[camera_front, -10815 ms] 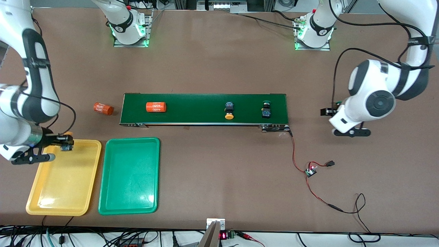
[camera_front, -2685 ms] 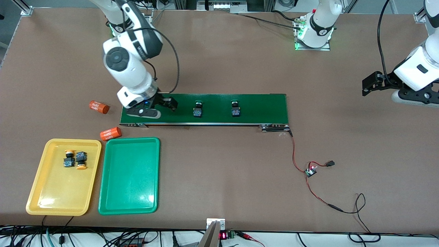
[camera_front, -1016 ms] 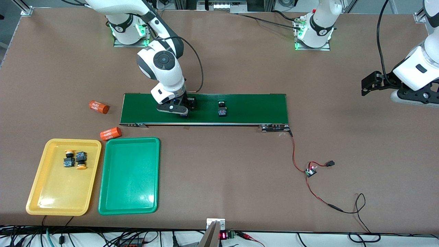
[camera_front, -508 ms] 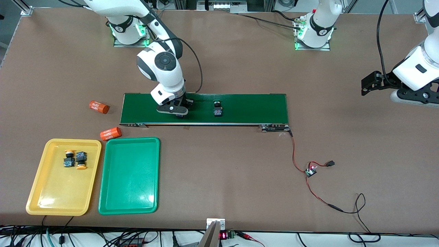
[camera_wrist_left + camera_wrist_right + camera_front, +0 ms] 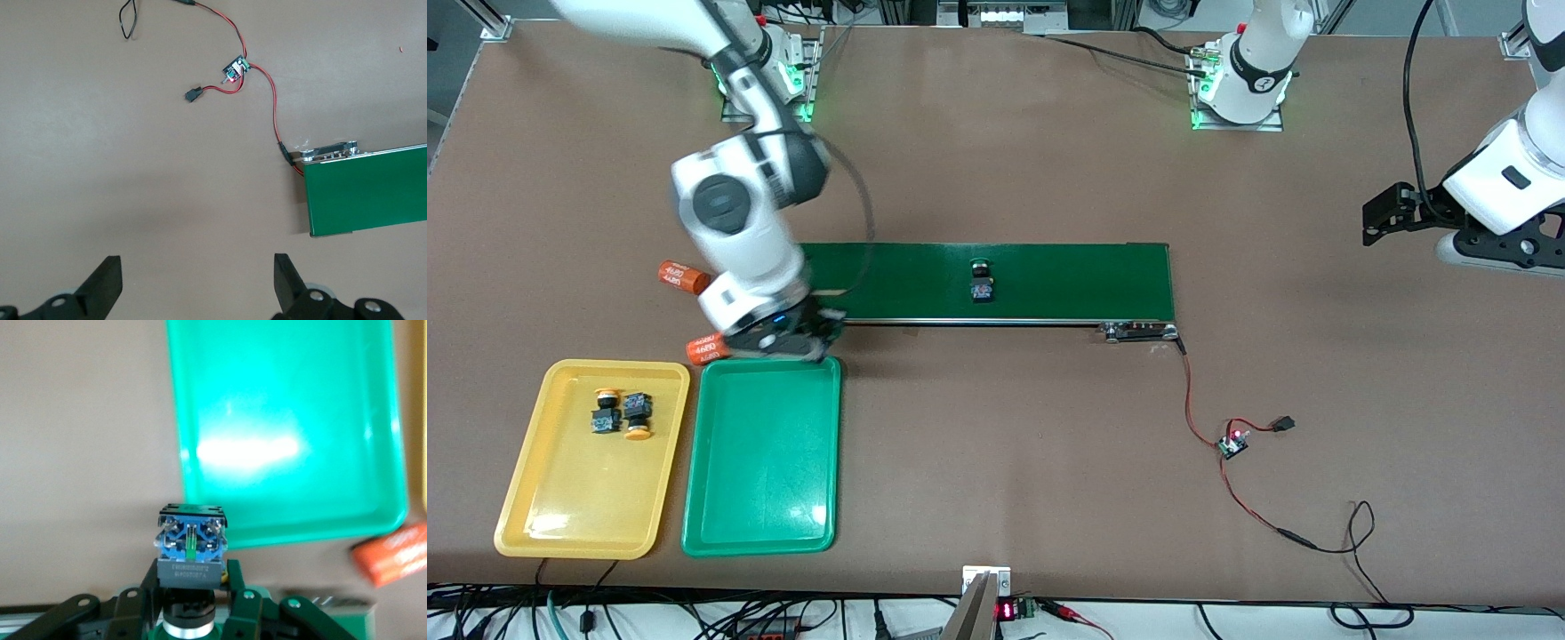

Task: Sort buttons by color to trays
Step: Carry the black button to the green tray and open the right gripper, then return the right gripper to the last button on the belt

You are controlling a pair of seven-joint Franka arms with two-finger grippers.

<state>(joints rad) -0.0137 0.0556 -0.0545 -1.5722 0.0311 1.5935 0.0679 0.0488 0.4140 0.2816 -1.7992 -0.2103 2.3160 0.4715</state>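
My right gripper (image 5: 816, 332) is shut on a green button (image 5: 191, 547) and holds it in the air over the green tray's rim, at the corner next to the belt. The green tray (image 5: 765, 462) is empty; it also shows in the right wrist view (image 5: 287, 440). Two yellow buttons (image 5: 605, 414) (image 5: 637, 418) lie in the yellow tray (image 5: 578, 498). Another green button (image 5: 982, 284) sits on the conveyor belt (image 5: 1049, 276). My left gripper (image 5: 1376, 218) is open and empty over bare table at the left arm's end, and it waits; the left wrist view shows its fingers (image 5: 107, 283) wide apart.
Two orange "4680" cylinders lie on the table: one (image 5: 680, 276) beside the belt's end, one (image 5: 704, 348) between the belt and the trays, also in the right wrist view (image 5: 393, 553). A red-black wire with a small board (image 5: 1232, 442) runs from the belt's other end (image 5: 367, 200).
My right gripper has lifted a green button off the belt and carried it to the green tray's edge. The other green button has moved along the belt toward the right arm's end.
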